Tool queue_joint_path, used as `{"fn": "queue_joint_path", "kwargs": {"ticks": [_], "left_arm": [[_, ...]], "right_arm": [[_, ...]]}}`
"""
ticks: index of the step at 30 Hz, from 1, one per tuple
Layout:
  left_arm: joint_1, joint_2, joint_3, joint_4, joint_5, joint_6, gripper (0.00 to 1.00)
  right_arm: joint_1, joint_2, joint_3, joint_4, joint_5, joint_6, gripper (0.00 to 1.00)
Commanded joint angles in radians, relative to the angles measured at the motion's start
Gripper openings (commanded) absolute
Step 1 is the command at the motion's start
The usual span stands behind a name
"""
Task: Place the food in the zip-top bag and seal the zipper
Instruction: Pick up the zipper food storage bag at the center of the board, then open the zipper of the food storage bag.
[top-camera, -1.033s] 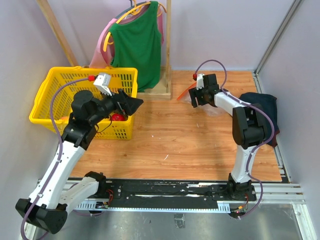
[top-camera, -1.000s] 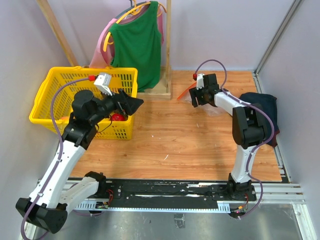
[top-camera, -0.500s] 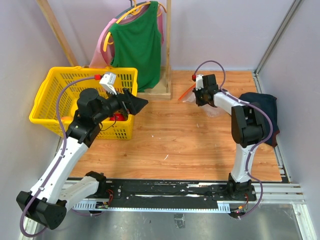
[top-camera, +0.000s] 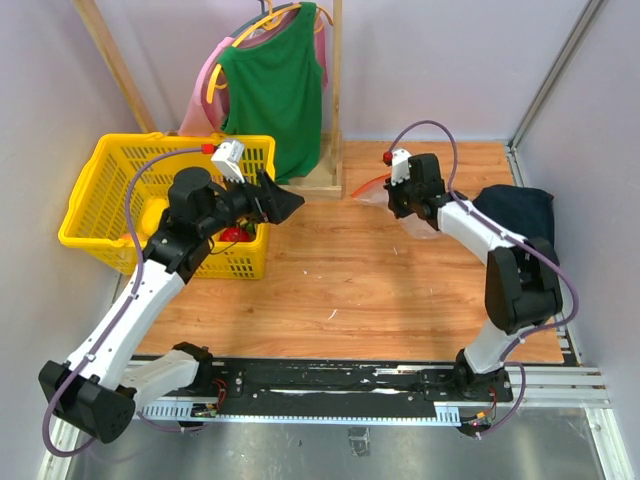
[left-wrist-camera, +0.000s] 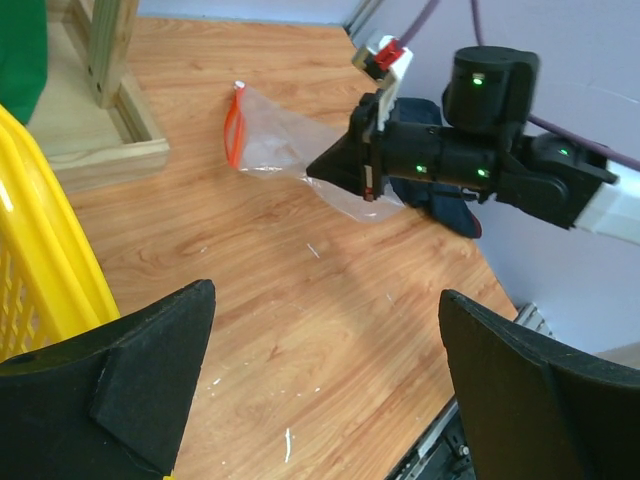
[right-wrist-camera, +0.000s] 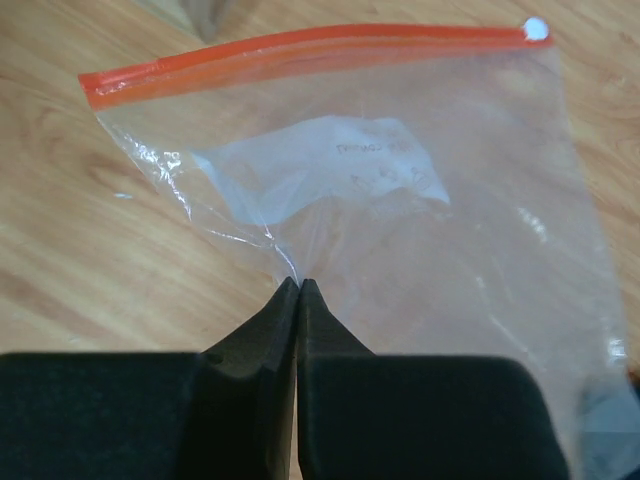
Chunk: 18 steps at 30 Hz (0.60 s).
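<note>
right hand (right-wrist-camera: 298, 288) is clamped on the zip-top bag (right-wrist-camera: 400, 200), clearest in its wrist view; left hand (left-wrist-camera: 325, 330) gapes.

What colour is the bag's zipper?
The zipper is red-orange, along the mouth of the clear bag; it shows best in the right wrist view.

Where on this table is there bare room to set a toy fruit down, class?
Bare wood table runs from the yellow basket across to the right arm, in front of the rack base. Crowded: the far right, where the right gripper pinches the zip-top bag beside the navy cloth.
</note>
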Motion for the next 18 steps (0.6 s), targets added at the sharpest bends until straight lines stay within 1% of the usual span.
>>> {"fn": "queue_joint_path", "kwargs": {"ticks": [1, 11, 18], "left_arm": [[-0.014, 0.02, 0.048, -0.013, -0.028, -0.011, 0.97], [-0.044, 0.084, 0.068, -0.035, -0.044, -0.04, 0.95], [-0.069, 0.126, 0.041, -0.039, -0.047, -0.056, 0.94]], "right_arm": [[0.083, -0.116, -0.071, 0.056, 0.01, 0.026, 0.01], [0.268, -0.348, -0.247, 0.181, 0.049, 0.093, 0.01], [0.363, -0.492, -0.374, 0.296, 0.063, 0.128, 0.01]]}}
